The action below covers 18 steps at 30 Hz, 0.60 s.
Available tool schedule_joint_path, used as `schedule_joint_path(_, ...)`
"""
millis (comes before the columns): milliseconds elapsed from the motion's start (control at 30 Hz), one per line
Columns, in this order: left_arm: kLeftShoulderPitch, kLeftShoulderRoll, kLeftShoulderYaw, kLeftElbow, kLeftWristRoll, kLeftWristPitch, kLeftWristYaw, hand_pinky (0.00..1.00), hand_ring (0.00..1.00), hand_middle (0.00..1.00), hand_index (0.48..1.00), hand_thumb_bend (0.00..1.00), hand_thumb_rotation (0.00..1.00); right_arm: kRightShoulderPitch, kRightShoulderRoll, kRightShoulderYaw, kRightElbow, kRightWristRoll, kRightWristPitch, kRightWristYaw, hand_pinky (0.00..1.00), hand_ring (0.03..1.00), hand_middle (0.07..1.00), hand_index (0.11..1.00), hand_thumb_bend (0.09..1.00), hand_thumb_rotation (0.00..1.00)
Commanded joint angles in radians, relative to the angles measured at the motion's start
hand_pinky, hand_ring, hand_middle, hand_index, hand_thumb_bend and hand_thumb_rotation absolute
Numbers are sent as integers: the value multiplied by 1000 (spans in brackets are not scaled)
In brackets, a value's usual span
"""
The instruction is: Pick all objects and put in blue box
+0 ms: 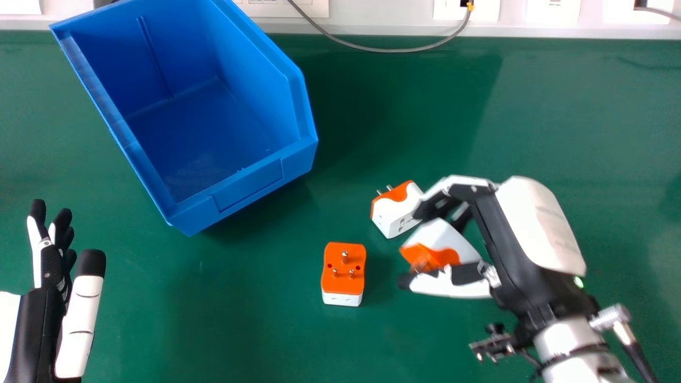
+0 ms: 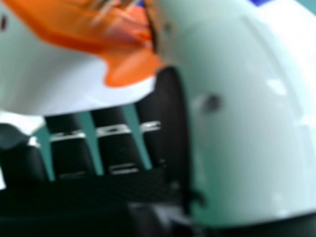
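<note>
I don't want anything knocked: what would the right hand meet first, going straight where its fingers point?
The right hand would likely meet the plug adapter just past its fingertips; depth there is unclear.

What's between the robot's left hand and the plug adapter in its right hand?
An orange-and-white plug adapter, pins up, sits on the tabletop between the left hand and the held adapter, in the head view.

Blue box point(image 1: 247, 186) runs out past the head view's top edge; left hand point(image 1: 52, 271) cropped at left and bottom, right forearm point(image 1: 566, 343) at bottom. Held adapter point(image 1: 447, 236) blurred, partly hidden by the right hand point(image 1: 492, 226) — in the right hand view it is cut off, pins smeared. Adapter just beyond point(image 1: 393, 218) — one side behind fingers, its small markings unreadable.
</note>
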<state>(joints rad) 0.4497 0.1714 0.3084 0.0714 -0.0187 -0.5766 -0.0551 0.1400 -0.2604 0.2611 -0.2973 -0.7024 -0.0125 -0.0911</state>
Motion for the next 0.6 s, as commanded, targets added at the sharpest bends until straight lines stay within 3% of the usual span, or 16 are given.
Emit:
schedule_joint_path(0,-5,1,3,-2,2,-5,7,1000,1000,1000,1000,723,1000,-84,22,22,9,-1,-28,5,29,171,441,500,505,0)
schedule_joint_path(100,-6,1,2,2,2,-8,7,1000,1000,1000,1000,722,1000,-178,44,54,59,-9,-40,8,32,111,436,496,505,0)
schedule_joint_path(333,0,1,0,0,1,-14,7,999,1000,1000,1000,721,1000,-425,131,122,214,-30,-48,1,37,87,413,496,504,0)
schedule_joint_path(467,3,-1,-1,-2,-2,-15,7,1000,1000,1000,1000,726,1000,-566,186,148,316,-32,-40,-2,95,177,392,513,499,0)
schedule_joint_path(567,6,-2,-3,-6,-8,-14,3,1000,1000,1000,1000,728,1000,-681,234,158,422,-14,-47,-10,121,200,439,496,506,0)
